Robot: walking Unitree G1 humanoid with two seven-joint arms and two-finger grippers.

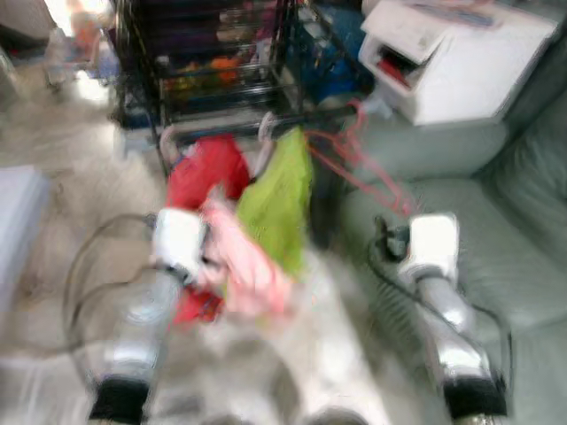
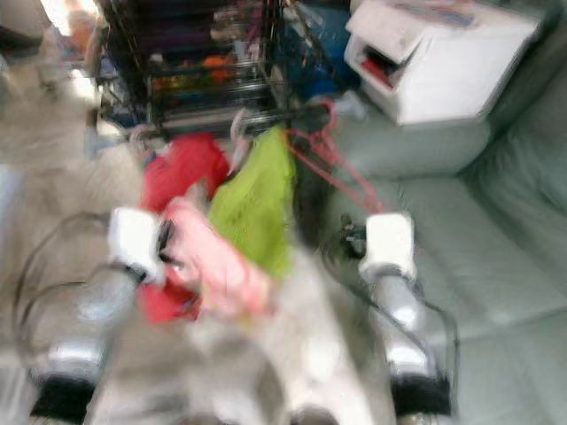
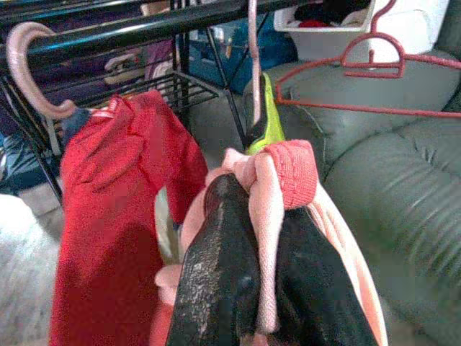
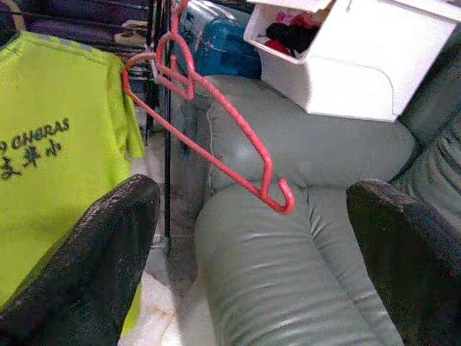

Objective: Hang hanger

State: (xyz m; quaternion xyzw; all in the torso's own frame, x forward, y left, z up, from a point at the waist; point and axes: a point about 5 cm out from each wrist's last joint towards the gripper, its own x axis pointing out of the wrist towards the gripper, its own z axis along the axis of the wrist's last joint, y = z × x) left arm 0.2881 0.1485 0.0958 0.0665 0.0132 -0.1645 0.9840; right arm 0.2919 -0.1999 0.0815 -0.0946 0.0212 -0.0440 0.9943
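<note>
My left gripper [image 3: 261,205] is shut on the collar of a pink garment [image 3: 288,169]. A red garment [image 3: 119,209] hangs on the black rail from a pink hook [image 3: 29,68], with a lime green shirt [image 4: 50,158] beside it. An empty red hanger hangs at the rail's end. My right gripper [image 4: 252,267] is open in front of it, holding nothing. The head views are blurred.
A grey sofa [image 1: 496,239] fills the right side, with a white storage box [image 1: 461,57] on its arm. Behind the rail stands a black wire rack [image 1: 204,62] full of items. A blue bin [image 4: 212,47] sits by the sofa.
</note>
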